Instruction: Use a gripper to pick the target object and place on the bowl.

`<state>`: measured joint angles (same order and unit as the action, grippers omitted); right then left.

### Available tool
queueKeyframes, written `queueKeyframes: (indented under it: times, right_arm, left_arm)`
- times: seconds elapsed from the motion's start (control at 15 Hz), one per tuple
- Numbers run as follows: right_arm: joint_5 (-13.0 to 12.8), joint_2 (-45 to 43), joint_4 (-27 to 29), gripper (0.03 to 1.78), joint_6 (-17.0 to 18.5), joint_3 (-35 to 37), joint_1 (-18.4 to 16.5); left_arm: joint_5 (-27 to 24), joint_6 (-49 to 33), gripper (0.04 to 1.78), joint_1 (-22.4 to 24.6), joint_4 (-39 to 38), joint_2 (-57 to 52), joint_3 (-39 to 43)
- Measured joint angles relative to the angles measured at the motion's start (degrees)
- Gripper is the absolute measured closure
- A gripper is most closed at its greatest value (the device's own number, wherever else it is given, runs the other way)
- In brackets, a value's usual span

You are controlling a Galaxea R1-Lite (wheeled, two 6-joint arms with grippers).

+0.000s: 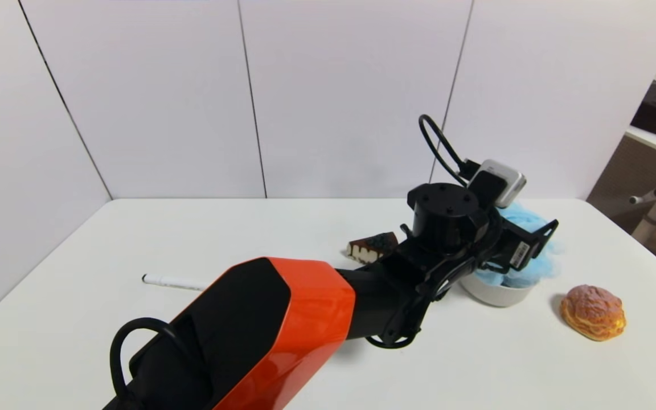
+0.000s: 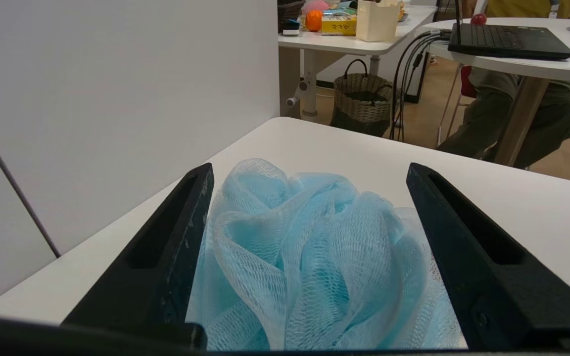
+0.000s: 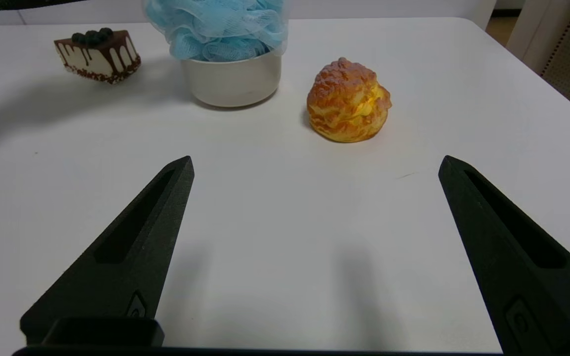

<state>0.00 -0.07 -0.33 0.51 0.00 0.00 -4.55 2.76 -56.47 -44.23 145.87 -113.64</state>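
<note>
Orange-shelled and black, the left arm fills the foreground, its left gripper [image 2: 309, 178] spread wide astride the pouf [image 2: 309, 257], holding nothing. Left of it lies the cake slice [image 1: 372, 246]; beneath, the pouf already sits on the bowl [image 1: 496, 291]. Best lift straight up, lest ruffled mesh snag. Right: a crusty cream puff [image 1: 593, 312]. Idle right gripper [image 3: 314, 163] gapes too.
</note>
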Motion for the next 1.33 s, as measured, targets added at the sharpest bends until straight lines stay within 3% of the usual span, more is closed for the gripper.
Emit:
queueKeyframes:
  times: [0.33, 0.53, 0.93, 1.33]
  right_arm:
    - [0.0, 0.0, 0.0, 0.10, 0.0, 0.0, 0.0]
    - [0.0, 0.0, 0.0, 0.10, 0.0, 0.0, 0.0]
    - [0.0, 0.0, 0.0, 0.10, 0.0, 0.0, 0.0]
    - [0.0, 0.0, 0.0, 0.10, 0.0, 0.0, 0.0]
  left_arm:
    - [0.0, 3.6, 0.27, 1.5, 7.2, -7.1, 2.4]
    - [0.1, 5.0, 0.22, 2.8, 13.6, -17.4, 8.8]
    - [3.1, 5.6, 0.16, 8.4, 22.2, -46.1, 36.3]
    - [5.9, 4.8, 0.15, 19.0, 23.2, -73.2, 63.3]
